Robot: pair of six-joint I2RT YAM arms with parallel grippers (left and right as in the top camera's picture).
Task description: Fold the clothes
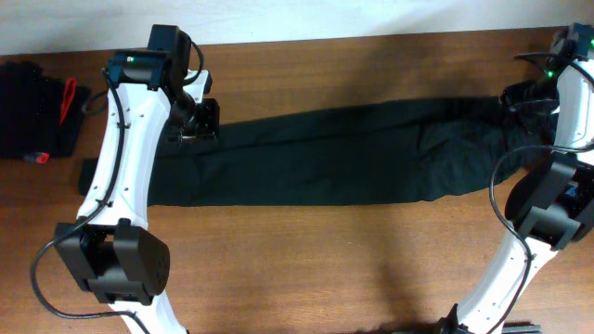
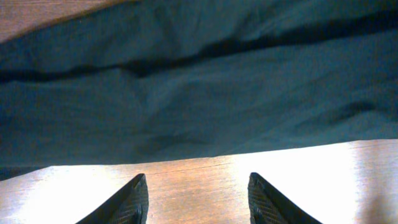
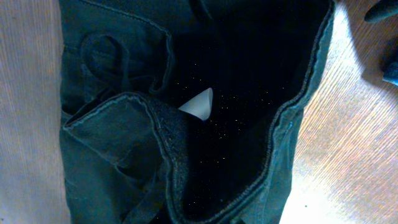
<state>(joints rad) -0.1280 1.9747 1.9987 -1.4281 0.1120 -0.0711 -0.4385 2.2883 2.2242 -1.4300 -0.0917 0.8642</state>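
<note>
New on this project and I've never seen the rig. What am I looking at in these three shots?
Two white robot arms at a wooden table, each ending in two fingers. The wide shot looks down from above; the other two come from cameras on each wrist. Long black jeans lie stretched across the table; a dark bundle sits at the far left. The left fingers stand open over bare wood beside a trouser leg, holding nothing. The right arm is at the waistband; its fingers are closed, apparently pinching it, though hidden.

The jeans point(image 1: 325, 153) are made of matt black cloth; the table point(image 1: 325, 269) is made of smooth, faintly glossy wood.
</note>
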